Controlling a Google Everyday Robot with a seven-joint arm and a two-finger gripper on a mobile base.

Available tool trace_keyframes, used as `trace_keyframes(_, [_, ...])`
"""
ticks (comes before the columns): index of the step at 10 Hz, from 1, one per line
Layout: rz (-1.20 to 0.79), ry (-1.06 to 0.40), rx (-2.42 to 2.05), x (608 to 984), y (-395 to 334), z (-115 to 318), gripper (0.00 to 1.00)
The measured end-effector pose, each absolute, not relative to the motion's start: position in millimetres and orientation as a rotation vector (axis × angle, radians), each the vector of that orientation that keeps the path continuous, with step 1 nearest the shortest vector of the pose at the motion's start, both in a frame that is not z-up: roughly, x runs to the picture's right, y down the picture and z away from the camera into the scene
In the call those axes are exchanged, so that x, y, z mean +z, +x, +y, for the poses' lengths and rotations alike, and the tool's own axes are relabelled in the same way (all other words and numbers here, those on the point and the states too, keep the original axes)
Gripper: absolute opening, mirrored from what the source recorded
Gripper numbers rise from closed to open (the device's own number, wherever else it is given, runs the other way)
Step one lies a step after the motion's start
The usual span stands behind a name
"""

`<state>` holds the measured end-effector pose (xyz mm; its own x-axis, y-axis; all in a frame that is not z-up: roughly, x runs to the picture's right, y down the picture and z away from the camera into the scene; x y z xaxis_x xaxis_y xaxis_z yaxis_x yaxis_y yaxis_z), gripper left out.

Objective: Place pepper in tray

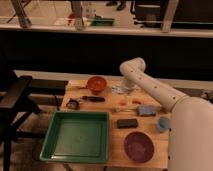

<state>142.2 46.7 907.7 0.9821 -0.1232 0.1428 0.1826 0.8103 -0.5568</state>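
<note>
Pepper [137,101], the small slim orange-red chili-like piece, lies on the wooden table [114,150] just right of centre. It is well apart from the large green plastic tray with a raised rim [49,142] at lower left. The tray holds nothing visible.

The white arm's gripper [127,89] hangs over the far part of the table, just above and left of the pepper and not touching it. Whether it is spread or closed up cannot be made out.

I judge this to be the reaching step, with the pick not yet made. The next move calls for lowering onto the slim piece, not the stubby orange item [123,103] just beside it, then carrying it down-left over the rim.

Counted:
- one pepper
- one tray
- two bowls: a round purple bowl [139,146] at lower right and an orange-red bowl [96,83] at the far edge
- one flat black block [127,123]
- two bluish items [146,110]
- one dark utensil [93,99]
</note>
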Motion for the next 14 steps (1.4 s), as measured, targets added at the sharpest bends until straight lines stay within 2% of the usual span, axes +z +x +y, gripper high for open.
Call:
trace_keyframes(4, [-0.156, -0.502, -0.077, 957, 161, 63, 0.80])
trace_keyframes(7, [-0.143, -0.464, -0.050, 969, 168, 49, 0.80])
trace_keyframes(11, [-0.101, -0.524, -0.083, 978, 166, 34, 0.80])
trace_keyframes(14, [-0.080, -0.639, -0.103, 989, 168, 49, 0.80])
